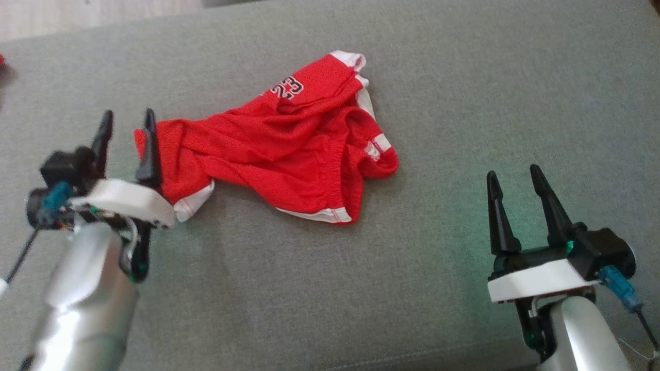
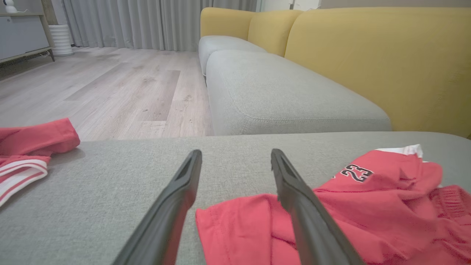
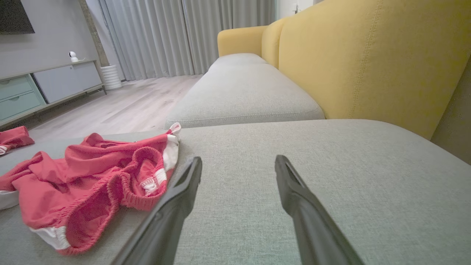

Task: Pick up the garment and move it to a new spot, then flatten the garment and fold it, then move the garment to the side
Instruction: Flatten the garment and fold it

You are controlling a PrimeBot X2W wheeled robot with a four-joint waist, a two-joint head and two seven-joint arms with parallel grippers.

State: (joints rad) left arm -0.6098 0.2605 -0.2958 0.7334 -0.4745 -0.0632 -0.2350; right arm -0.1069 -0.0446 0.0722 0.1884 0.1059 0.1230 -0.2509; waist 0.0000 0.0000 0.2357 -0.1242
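1. Lower left of the frame: the left tool [image 1: 129,114], fingers apart and empty, sits at the left edge of the red garment [image 1: 278,149].
2. Centre: the red garment lies crumpled on the grey sofa seat [image 1: 464,103].
3. Lower right: the right tool [image 1: 513,172], fingers apart, empty, well apart from it.

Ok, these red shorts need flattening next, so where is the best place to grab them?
Probably the elastic waistband of the red shorts, approached from the robot's right with the open right gripper: it stands as a raised loop facing that side, easy to pinch. The open left gripper sits at the opposite leg hem, so pulling apart could spread them.
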